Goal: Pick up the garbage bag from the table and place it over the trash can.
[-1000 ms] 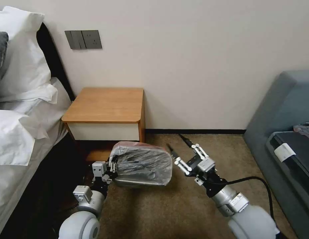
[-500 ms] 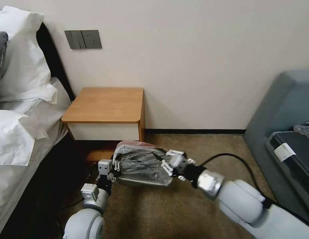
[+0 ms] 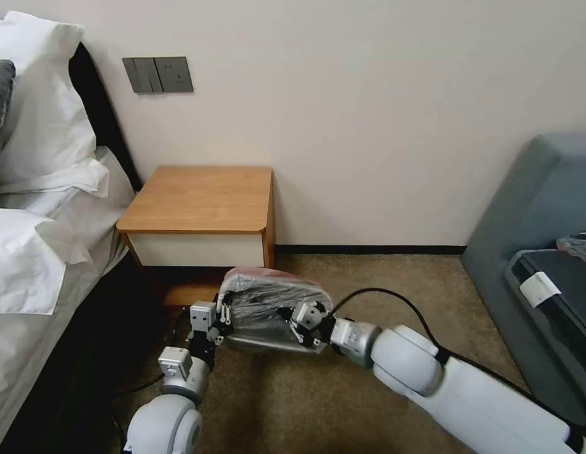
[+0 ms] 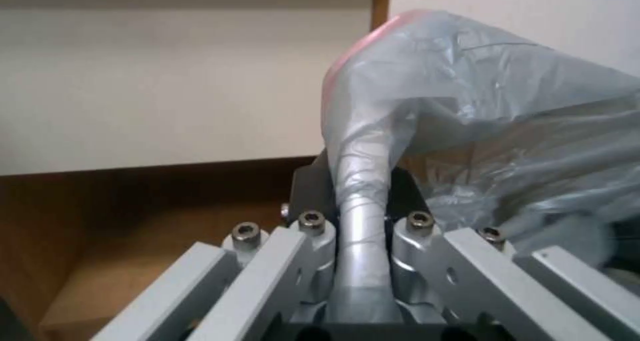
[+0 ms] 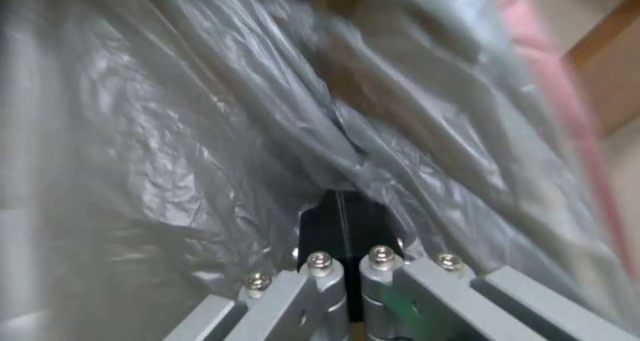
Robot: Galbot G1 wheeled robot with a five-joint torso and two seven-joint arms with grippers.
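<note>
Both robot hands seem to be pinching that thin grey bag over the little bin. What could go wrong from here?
1. The garbage bag is thin and stretched between the left hand and the right hand; pulling them apart could tear it.
2. The left hand pinches just the bag-covered rim of the trash can, which might slip free.
3. The bag hides most of the trash can, so an edge could miss the rim unnoticed.

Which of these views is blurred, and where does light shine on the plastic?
Right wrist view: the garbage bag is soft and smeared toward the pink edge, with pale sheen on its folds. Left wrist view: sharper, with a bright streak on the bag-covered rim held in the left end effector. Head view: even light, small glints on the bag by the right end effector.
</note>
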